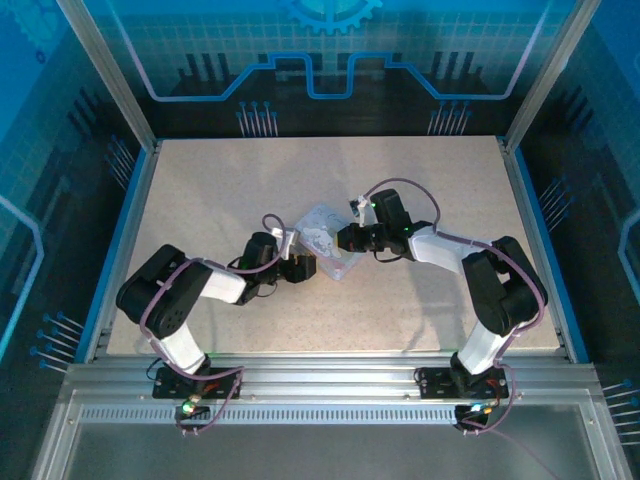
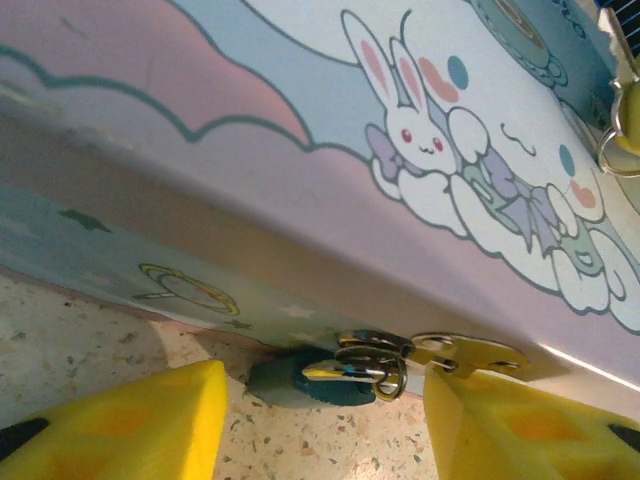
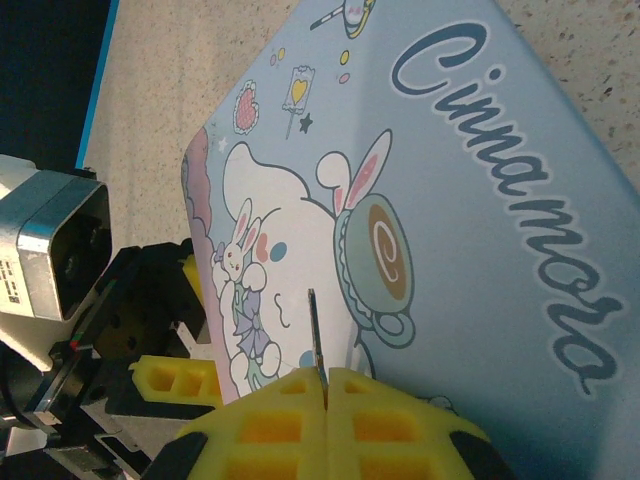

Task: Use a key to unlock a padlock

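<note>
On the speckled table [image 1: 220,190], left tool [image 2: 322,418] sits low, open, facing the padlock [image 2: 300,383]; right tool [image 3: 326,400] pinches the key [image 3: 315,335].

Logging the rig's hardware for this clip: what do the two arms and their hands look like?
The left arm and right arm share black joint housings and white links, with purplish cables looped along them. The left hand has two blocky yellow fingers; the right hand has yellow fingers with square recesses. A silver-grey camera box sits on the left wrist.
</note>
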